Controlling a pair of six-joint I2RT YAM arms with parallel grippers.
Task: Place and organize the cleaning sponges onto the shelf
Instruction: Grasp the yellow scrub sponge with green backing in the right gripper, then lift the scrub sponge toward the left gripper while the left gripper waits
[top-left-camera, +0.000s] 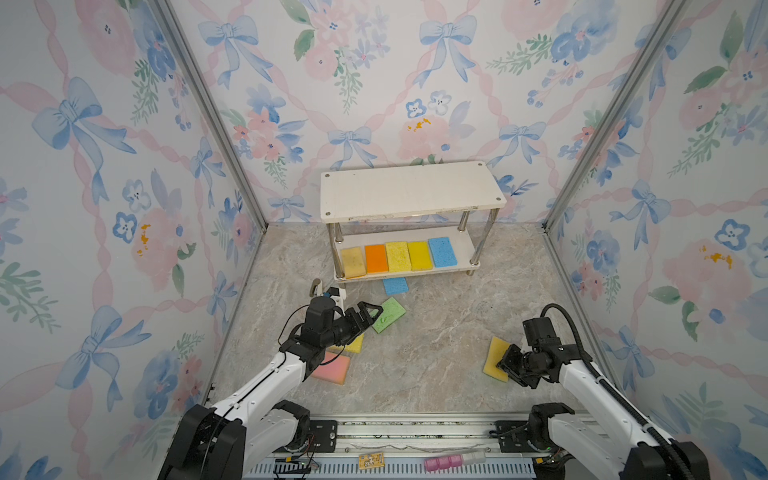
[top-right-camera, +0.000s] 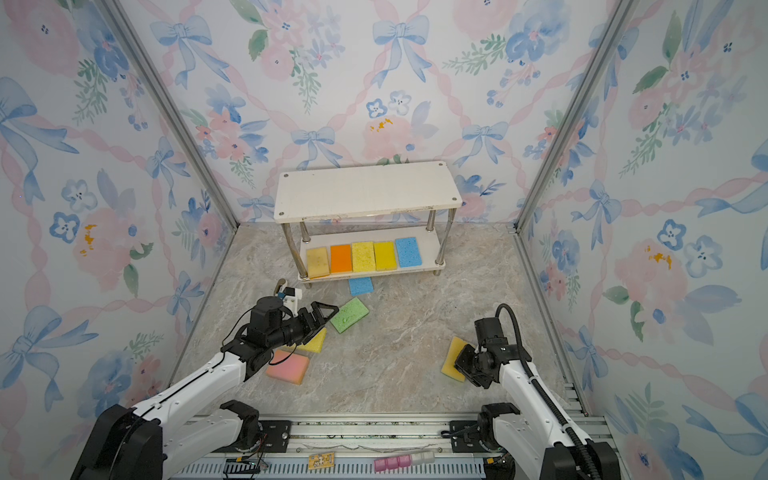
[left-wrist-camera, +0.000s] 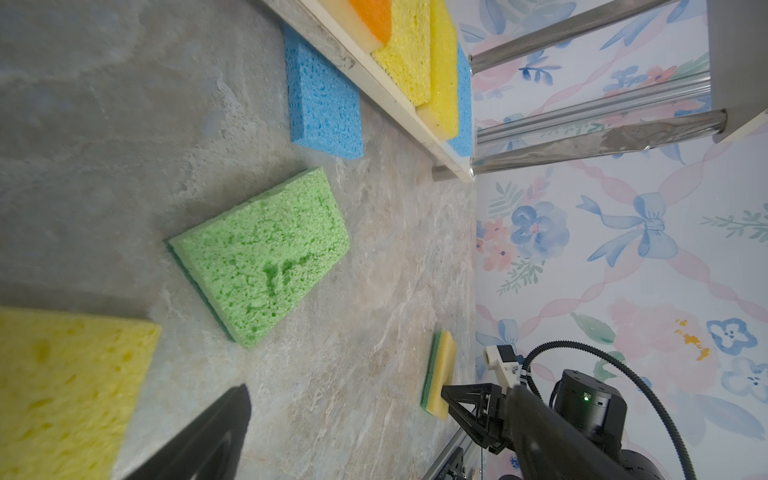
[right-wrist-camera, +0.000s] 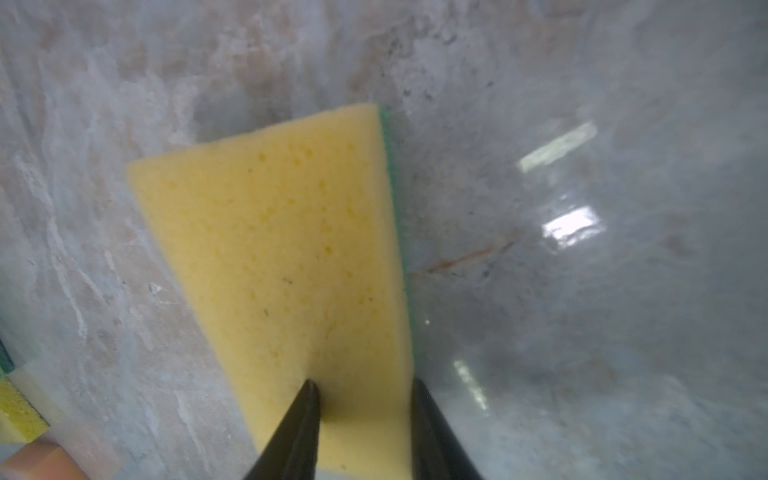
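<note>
The white shelf (top-left-camera: 411, 189) stands at the back, with several sponges in a row on its lower board (top-left-camera: 465, 243). On the marble floor lie a blue sponge (top-left-camera: 395, 286), a green sponge (top-left-camera: 390, 313) (left-wrist-camera: 266, 253), a yellow sponge (top-left-camera: 356, 344) (left-wrist-camera: 62, 390) and a pink sponge (top-left-camera: 334, 368). My left gripper (top-left-camera: 365, 318) hangs open over the green sponge's near corner, holding nothing. My right gripper (right-wrist-camera: 363, 384) (top-left-camera: 505, 360) is shut on the end of a yellow sponge with green backing (right-wrist-camera: 282, 232) (top-left-camera: 494, 355), which tilts up from the floor.
Patterned walls with aluminium posts close in three sides. A metal rail (top-left-camera: 415, 432) runs along the front edge, with pink blocks (top-left-camera: 442, 462) and a small yellow board (top-left-camera: 371, 460) beside it. The left arm covers part of the pink and yellow sponges.
</note>
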